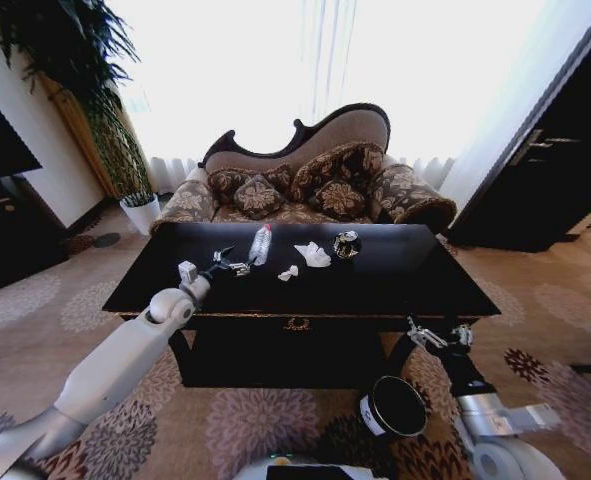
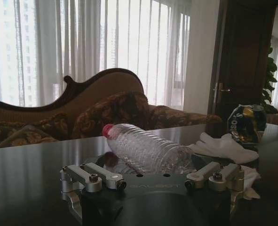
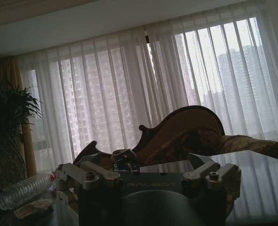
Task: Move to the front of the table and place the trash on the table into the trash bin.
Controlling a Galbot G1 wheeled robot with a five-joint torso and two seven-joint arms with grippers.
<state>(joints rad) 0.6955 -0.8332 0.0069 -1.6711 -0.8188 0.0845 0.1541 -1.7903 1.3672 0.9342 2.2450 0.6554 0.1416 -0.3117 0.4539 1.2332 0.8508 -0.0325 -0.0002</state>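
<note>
1. Trash on the table (image 1: 395, 270): in the head view the bottle (image 1: 261, 244) lies at 9 o'clock of centre, paper wads (image 1: 312, 255) at 4 to 6 o'clock. The left gripper (image 1: 227, 264), fingers spread and empty, moves beside the bottle. The right gripper (image 1: 437, 337), also spread and empty, hangs above the trash bin (image 1: 393, 406).
2. Left wrist view: the bottle (image 2: 146, 150) looks light, crinkly and slippery; I would grip mid-body. The crushed can (image 2: 245, 123) has letters, not readable.
3. Right wrist view: "GALBOT" is on the right gripper (image 3: 148, 178).

Head view high, looking down across the table (image 1: 395, 275) toward the sofa (image 1: 305, 185); both wrist views low at tabletop level, sharing bottle (image 2: 146, 150) and sofa.
</note>
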